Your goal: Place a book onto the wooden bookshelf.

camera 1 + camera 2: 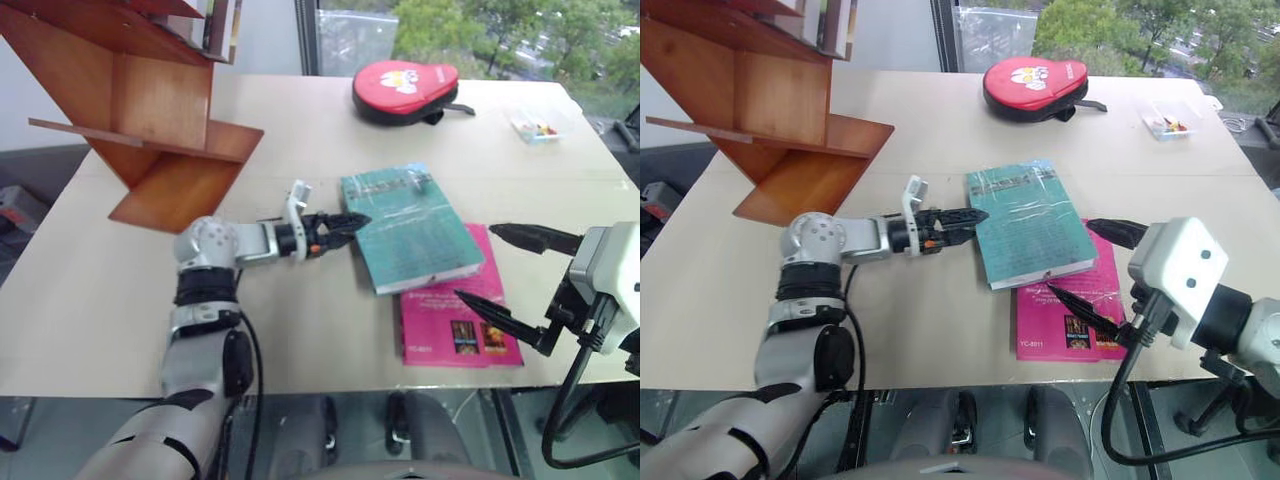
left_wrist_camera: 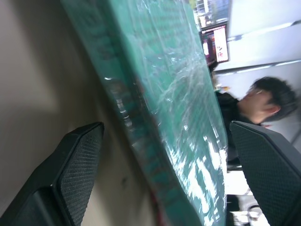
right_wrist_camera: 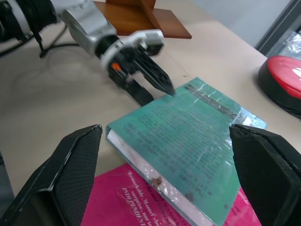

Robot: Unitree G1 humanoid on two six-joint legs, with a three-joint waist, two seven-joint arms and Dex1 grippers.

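**A:** How did the claws stand?

**B:** The left claw (image 1: 345, 222) was spread wide, its tips right at the spine edge of the book (image 1: 412, 228), one finger (image 2: 77, 162) low by the table and one over the cover. It gripped nothing yet. The right claw (image 1: 510, 268) hung wide open and empty, above the pink book (image 1: 455, 322).

**A:** And the book itself?

**B:** It lay flat on the table (image 1: 300, 330), its near corner overlapping the pink one, well apart from the bookshelf (image 1: 150, 110). It looked thick, stiff and fairly heavy, and the glossy wrap seemed slippery. I'd have pinched it deep across the spine, not by a corner.

**A:** Any containers?

**B:** A small clear tray (image 1: 537, 127) sat at the far right with tiny coloured bits I couldn't make out. The shelf's top bay held a few upright books (image 1: 222, 25); its lower bays looked bare.
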